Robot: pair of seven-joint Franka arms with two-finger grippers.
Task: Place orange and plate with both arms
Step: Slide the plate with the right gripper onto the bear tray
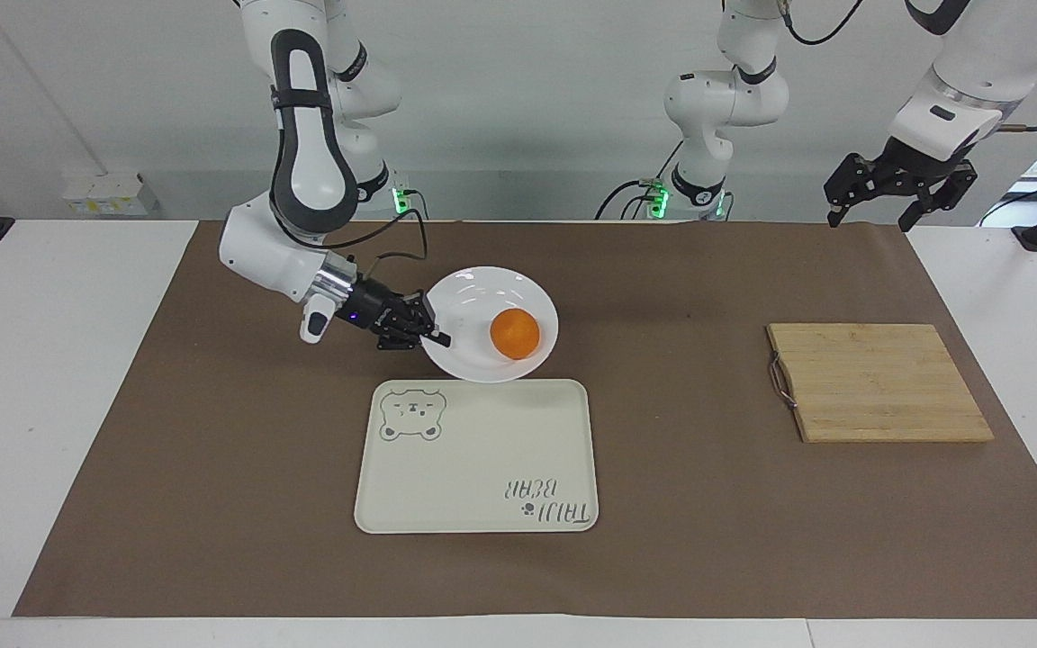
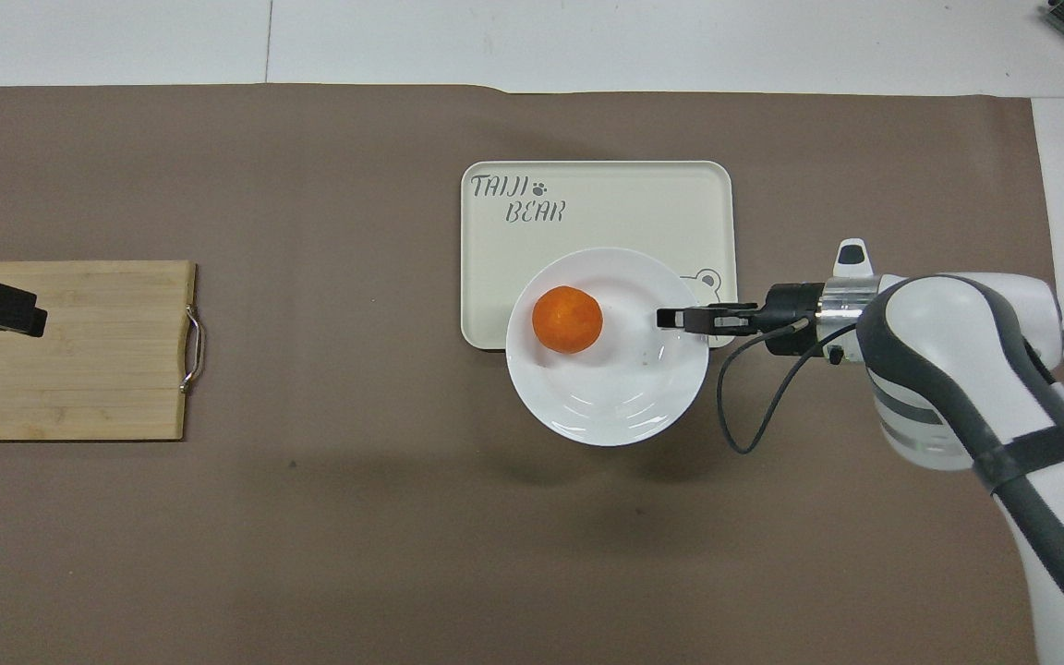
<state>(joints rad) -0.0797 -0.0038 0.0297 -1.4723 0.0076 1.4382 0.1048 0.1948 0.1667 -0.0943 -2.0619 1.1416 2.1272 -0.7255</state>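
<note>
The white plate (image 1: 482,281) is held up in the air, tilted a little, with the orange (image 1: 515,334) resting in it. My right gripper (image 1: 436,340) is shut on the plate's rim, at the side toward the right arm's end of the table. In the overhead view the plate (image 2: 606,416) and orange (image 2: 567,320) cover the tray's edge nearest the robots, and the right gripper (image 2: 671,319) reaches in from the side. My left gripper (image 1: 901,193) hangs open and empty, high over the left arm's end of the table, and waits.
A cream tray (image 1: 482,459) with a bear drawing lies mid-table on the brown mat; in the overhead view the tray (image 2: 587,203) is partly covered by the plate. A wooden cutting board (image 1: 879,382) with a metal handle lies toward the left arm's end.
</note>
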